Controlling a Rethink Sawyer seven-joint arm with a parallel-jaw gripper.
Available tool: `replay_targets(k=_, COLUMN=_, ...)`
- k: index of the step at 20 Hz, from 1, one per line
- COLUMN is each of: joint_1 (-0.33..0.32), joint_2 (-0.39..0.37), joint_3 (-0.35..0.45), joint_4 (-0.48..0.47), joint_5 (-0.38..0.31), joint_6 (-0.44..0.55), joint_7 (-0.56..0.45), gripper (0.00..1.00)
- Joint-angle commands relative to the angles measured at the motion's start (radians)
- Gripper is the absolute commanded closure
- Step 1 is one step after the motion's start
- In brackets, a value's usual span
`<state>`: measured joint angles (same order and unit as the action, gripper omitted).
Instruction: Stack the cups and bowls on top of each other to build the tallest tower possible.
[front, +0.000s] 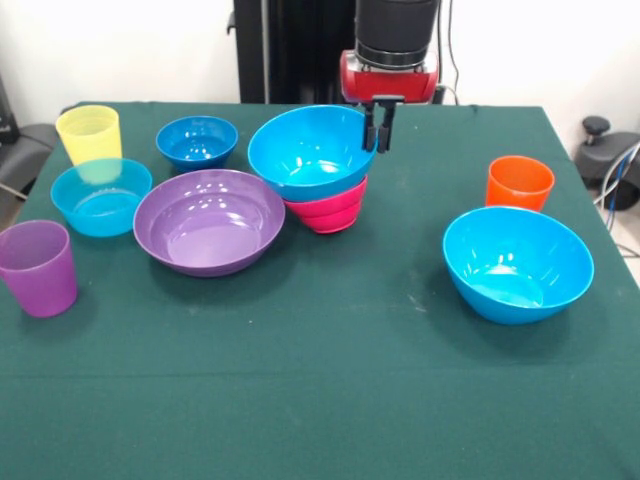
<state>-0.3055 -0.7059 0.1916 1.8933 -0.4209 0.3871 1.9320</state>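
Observation:
A blue bowl (310, 150) rests tilted on a magenta bowl (330, 210) at the table's far middle. My gripper (380, 125) comes down from above and is shut on this blue bowl's right rim. A wide purple bowl (209, 220) lies just left of the stack. A light blue bowl (100, 197) and a small darker blue bowl (197, 142) stand further left. Another large blue bowl (517, 262) stands at the right. The yellow cup (88, 135), purple cup (38, 265) and orange cup (519, 182) stand upright and apart. The yellow-orange bowl is out of view.
The green cloth table (320, 380) has open room along its near side. The robot's black pedestal (290, 50) stands behind the far edge. Dark objects sit off the table at both side edges.

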Motion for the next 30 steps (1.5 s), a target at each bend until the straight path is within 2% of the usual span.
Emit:
replay_targets(k=1, joint_1=0.021, joint_2=0.047, joint_3=0.004, joint_4=-0.060, joint_5=-0.065, joint_6=-0.054, joint_7=0.035, gripper=1.00)
replay_targets(k=30, joint_1=0.095, joint_2=0.058, joint_3=-0.058, joint_4=-0.096, joint_5=-0.029, joint_6=-0.066, joint_7=0.081, gripper=1.00)
